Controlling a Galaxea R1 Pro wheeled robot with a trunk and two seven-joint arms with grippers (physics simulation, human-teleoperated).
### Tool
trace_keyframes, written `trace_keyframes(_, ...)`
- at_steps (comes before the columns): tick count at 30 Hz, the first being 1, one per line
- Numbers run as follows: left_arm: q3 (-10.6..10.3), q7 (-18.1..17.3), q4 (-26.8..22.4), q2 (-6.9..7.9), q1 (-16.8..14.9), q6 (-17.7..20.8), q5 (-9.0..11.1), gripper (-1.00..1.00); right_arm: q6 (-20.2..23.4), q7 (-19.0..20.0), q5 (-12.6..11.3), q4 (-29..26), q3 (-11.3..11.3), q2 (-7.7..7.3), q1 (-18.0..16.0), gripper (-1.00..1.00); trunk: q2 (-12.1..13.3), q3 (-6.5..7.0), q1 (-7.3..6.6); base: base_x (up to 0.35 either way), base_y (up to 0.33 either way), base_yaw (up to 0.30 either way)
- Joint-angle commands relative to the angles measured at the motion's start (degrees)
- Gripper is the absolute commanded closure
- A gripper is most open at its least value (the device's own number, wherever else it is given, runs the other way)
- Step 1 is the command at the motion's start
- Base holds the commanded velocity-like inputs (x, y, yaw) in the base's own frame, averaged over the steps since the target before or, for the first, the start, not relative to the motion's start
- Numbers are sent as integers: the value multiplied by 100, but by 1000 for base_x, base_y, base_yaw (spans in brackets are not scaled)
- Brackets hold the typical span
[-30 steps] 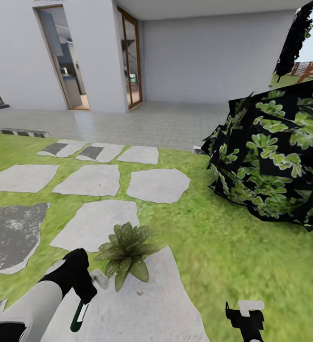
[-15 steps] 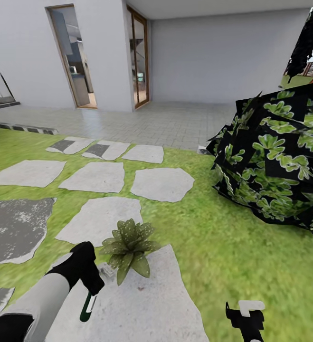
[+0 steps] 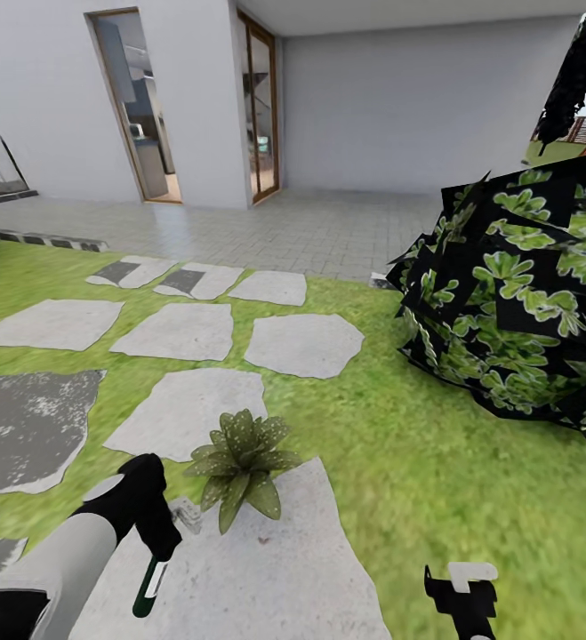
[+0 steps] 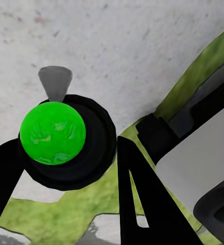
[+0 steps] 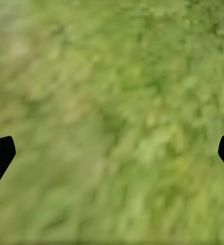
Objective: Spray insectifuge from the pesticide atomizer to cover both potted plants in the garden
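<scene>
My left gripper is shut on the pesticide atomizer, a slim dark green-black bottle that hangs down from the fingers over a grey stepping stone. Its pale trigger head points toward one potted plant, a low rosette of pointed leaves right beside it. In the left wrist view the atomizer's bright green round end sits between the black fingers. The second potted plant is out of view. My right gripper hangs open over the lawn.
A big dark bush with pale green leaves stands on the lawn to the right. Several more stepping stones lead to a tiled terrace and the house door.
The view panned left between the two earlier frames. Since then the left gripper has drawn the atomizer slightly back and to the left, away from the plant. The right gripper has stayed put.
</scene>
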Motion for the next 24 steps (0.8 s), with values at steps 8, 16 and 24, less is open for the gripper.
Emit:
trace_keyframes(8, -43, -48, -10, 30, -3, 59, -11, 100, -2, -48, 6, 4, 47, -3, -3, -100, -2, -5, -1, 0, 0, 0)
trace_keyframes(16, -18, -41, -14, 8, -6, 66, -4, 100, -3, -48, 6, 4, 47, -3, -3, -100, -2, -5, -1, 5, -8, 0)
trace_keyframes(24, -17, -40, -20, 7, -9, 73, -4, 100, -3, -47, 6, 4, 47, -3, -3, -100, -2, -5, -1, 120, -225, 0)
